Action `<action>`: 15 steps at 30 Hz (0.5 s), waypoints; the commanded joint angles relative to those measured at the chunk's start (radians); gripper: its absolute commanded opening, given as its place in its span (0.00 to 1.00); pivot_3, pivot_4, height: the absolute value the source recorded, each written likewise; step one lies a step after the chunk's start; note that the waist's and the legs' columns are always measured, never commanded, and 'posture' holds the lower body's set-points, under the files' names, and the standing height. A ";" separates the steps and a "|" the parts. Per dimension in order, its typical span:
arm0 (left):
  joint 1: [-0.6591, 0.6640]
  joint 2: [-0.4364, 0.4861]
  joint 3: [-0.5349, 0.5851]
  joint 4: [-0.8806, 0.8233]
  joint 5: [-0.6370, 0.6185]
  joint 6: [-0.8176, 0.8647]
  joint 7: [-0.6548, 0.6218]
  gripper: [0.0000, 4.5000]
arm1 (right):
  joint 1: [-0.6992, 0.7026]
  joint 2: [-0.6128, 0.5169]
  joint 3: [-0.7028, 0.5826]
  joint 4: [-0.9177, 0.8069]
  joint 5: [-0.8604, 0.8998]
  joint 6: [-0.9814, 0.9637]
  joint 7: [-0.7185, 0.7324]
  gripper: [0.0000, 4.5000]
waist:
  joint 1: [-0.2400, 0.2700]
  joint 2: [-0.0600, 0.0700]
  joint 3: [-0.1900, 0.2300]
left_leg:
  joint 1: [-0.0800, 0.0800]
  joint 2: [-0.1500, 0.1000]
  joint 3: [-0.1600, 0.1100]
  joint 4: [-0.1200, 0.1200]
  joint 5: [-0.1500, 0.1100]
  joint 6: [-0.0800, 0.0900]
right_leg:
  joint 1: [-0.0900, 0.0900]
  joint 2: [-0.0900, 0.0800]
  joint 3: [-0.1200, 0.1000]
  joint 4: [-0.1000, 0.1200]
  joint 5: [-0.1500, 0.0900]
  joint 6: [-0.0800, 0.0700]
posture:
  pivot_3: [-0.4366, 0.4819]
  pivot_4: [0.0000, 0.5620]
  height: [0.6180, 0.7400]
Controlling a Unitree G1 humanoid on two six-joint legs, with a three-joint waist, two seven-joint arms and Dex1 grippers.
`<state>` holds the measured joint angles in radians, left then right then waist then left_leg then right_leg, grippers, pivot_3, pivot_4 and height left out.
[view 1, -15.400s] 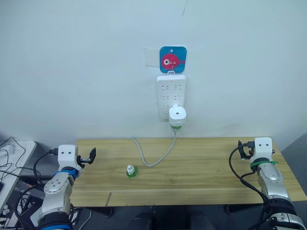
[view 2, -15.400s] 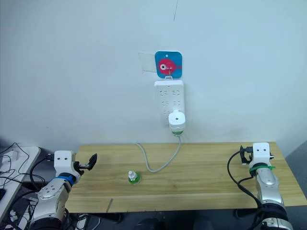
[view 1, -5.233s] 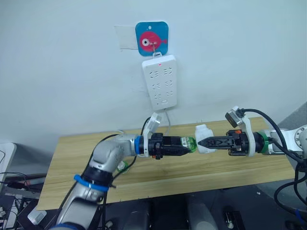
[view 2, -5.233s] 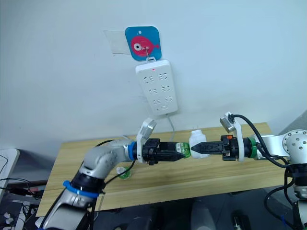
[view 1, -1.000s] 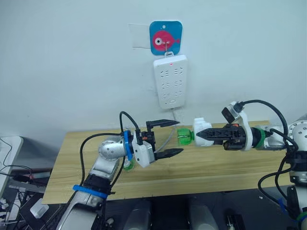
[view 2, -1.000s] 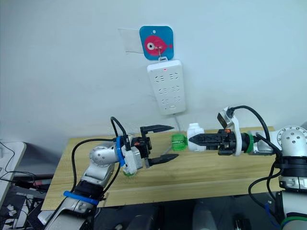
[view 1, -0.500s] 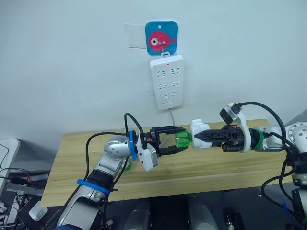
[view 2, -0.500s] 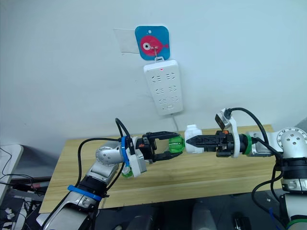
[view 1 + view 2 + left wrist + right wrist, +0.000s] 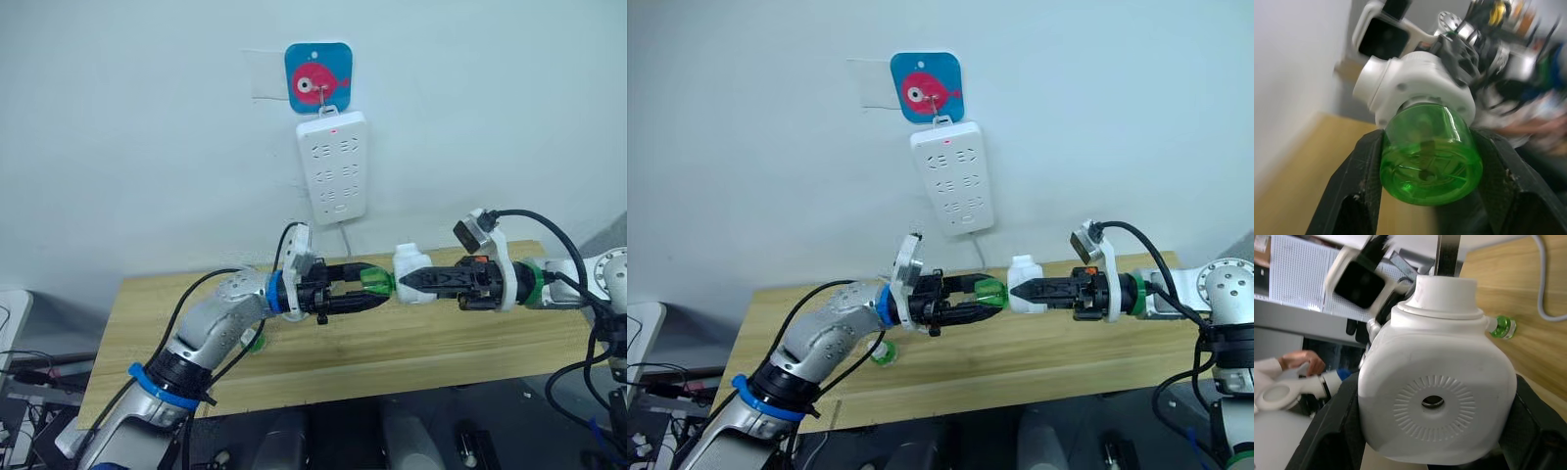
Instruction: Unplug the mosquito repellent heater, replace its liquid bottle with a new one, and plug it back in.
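Note:
Above the wooden table [image 9: 460, 338], my right gripper [image 9: 408, 281] is shut on the white mosquito repellent heater [image 9: 411, 268], holding it sideways. A green liquid bottle [image 9: 376, 282] sticks out of the heater toward my left arm. My left gripper [image 9: 364, 291] is shut on that bottle, one finger [image 9: 1359, 196] pressed to each side of it [image 9: 1430, 156]. The right wrist view shows the heater's round-holed face [image 9: 1435, 399] between the right fingers [image 9: 1334, 431]. Another small green bottle with a white cap [image 9: 882, 352] stands on the table, partly hidden behind my left arm.
A long white power strip [image 9: 333, 166] hangs on the wall under a blue fish hook [image 9: 317, 78], its grey cable [image 9: 345, 240] dropping to the table. A person's hand [image 9: 1300, 360] shows in the background of the right wrist view.
My left gripper, wide open and short of the bottle earlier, has moved onto it, turned at the wrist and shut on it. The right gripper still holds the heater.

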<state>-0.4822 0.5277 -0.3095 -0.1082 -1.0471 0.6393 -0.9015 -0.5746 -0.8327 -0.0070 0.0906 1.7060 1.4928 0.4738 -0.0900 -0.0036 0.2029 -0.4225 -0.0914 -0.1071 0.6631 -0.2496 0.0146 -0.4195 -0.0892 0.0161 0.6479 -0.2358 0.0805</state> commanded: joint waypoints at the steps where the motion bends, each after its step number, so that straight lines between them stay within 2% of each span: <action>1: -0.028 0.007 0.150 0.080 -0.362 0.346 0.157 0.50 | -0.001 -0.010 -0.008 -0.073 0.001 0.035 0.058 0.67 | -0.001 0.000 0.000 | 0.000 0.000 0.000 0.000 0.000 0.000 | 0.000 0.000 0.000 0.000 0.000 0.000 | 0.31 0.37 1.00; 5: -0.023 -0.004 0.194 0.228 -0.643 0.552 0.312 0.50 | 0.010 -0.011 -0.001 -0.108 0.036 0.020 0.043 0.67 | 0.000 0.000 0.000 | 0.001 0.000 0.000 0.000 0.000 0.000 | 0.000 0.000 0.001 0.000 0.000 0.000 | 0.30 0.37 1.00; 7: -0.013 -0.004 0.201 0.261 -0.710 0.599 0.370 0.50 | 0.020 -0.014 0.001 -0.115 0.048 0.010 0.030 0.67 | 0.001 0.000 0.000 | 0.001 0.000 0.000 0.001 0.000 0.000 | 0.000 0.000 0.001 0.000 0.000 0.000 | 0.30 0.37 1.00; 15: 0.027 0.002 0.253 0.205 -0.710 0.629 0.447 0.50 | 0.048 -0.048 -0.017 -0.102 0.052 -0.002 0.025 0.67 | 0.007 0.000 0.000 | 0.001 -0.001 0.001 0.001 0.000 -0.001 | 0.000 -0.002 0.002 0.000 0.000 -0.001 | 0.31 0.37 1.00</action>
<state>-0.4694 0.5025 -0.1470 0.0868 -1.7424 1.2826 -0.4658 -0.5309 -0.8375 0.0209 -0.0104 1.7212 1.4851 0.4813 -0.0834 -0.0037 0.2029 -0.4218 -0.0921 -0.1054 0.6639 -0.2494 0.0140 -0.4194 -0.0909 0.0187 0.6477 -0.2360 0.0799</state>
